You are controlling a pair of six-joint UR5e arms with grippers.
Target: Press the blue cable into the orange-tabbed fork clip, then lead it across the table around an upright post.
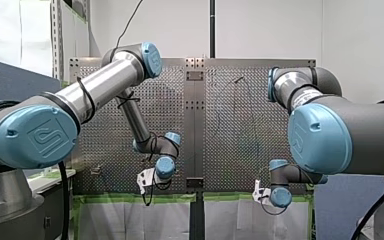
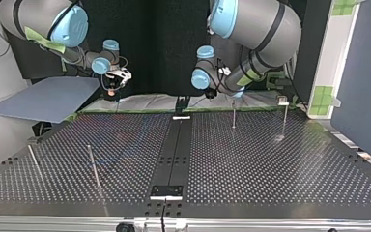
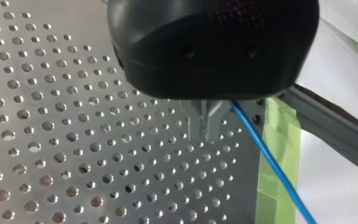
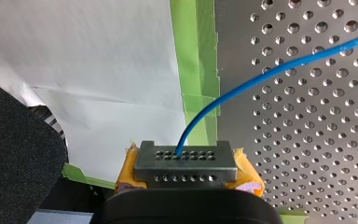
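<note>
Blue cable [image 4: 261, 77] held at the near edge of the table [image 3: 74, 140], by the green tape [image 4: 196, 70].
Yellow-padded, my right gripper [image 4: 186, 161] is closed on it. The cable rises from between the pads and arcs out over the holes. My left gripper [image 3: 207, 126] has its metal fingers drawn together. The cable leaves just beside them, and I cannot tell whether it is pinched. It looks thin, light and limp, with a smooth jacket likely to slide, so I judge a hold close to the stretch being seated is best. Upright posts [image 2: 94, 166] stand farther out, but I cannot pick out the fork clip.
</note>
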